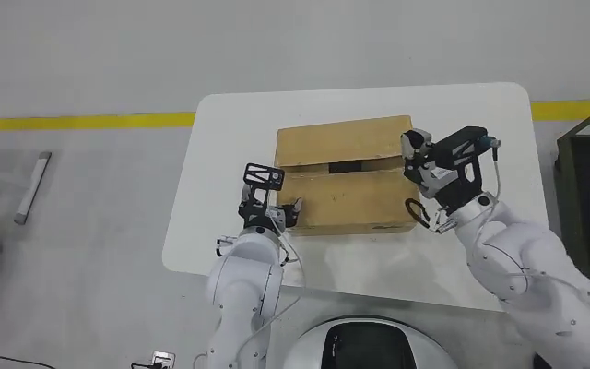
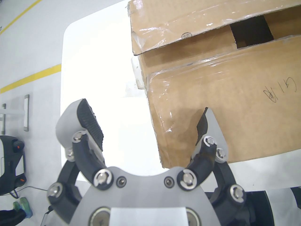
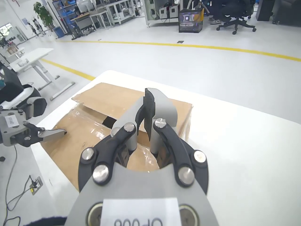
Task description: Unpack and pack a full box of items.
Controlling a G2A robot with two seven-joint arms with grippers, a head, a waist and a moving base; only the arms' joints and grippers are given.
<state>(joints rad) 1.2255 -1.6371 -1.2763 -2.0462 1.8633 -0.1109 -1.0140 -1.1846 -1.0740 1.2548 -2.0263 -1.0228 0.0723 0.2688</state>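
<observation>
A brown cardboard box [image 1: 346,175] with tape-covered flaps stands in the middle of the white table [image 1: 230,157]. Its top flaps are folded down, leaving a small dark gap [image 1: 348,167] between them. My left gripper [image 2: 150,123] is open at the box's [image 2: 223,83] near left corner, one fingertip [image 2: 207,123] over the near flap, the other off the side. It also shows in the top view as the left gripper [image 1: 272,205]. My right gripper [image 3: 147,116] is shut, nothing visible between its pads, above the right end of the box [image 3: 98,109]; from above, the right gripper [image 1: 412,159] sits at that edge.
Bare table top [image 3: 235,142] lies to the right of and in front of the box. A dark bin [image 1: 573,166] stands off the table's right side. On the floor to the left lies a grey bar [image 1: 30,187].
</observation>
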